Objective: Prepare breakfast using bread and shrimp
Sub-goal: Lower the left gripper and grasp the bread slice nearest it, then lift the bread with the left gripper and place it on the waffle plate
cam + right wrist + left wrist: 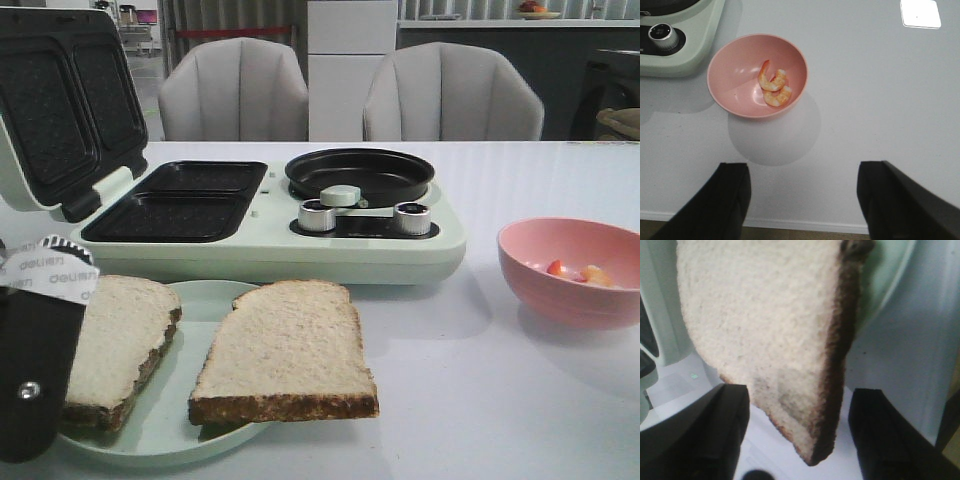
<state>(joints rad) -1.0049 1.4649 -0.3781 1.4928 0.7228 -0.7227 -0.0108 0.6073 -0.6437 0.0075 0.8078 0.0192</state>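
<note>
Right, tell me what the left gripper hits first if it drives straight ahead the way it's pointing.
Most likely the bread slice on the pale green plate. In the left wrist view it lies directly ahead of the open left gripper, its crusted corner reaching down between the fingers. How far off it sits is unclear.

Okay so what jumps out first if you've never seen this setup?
Two tan wholemeal bread slices lie on a pale green round plate at the front left, with the open left gripper hovering at one slice. Behind sits a mint-green breakfast maker, lid up. At right, a pink bowl holds two orange-pink shrimp.
</note>
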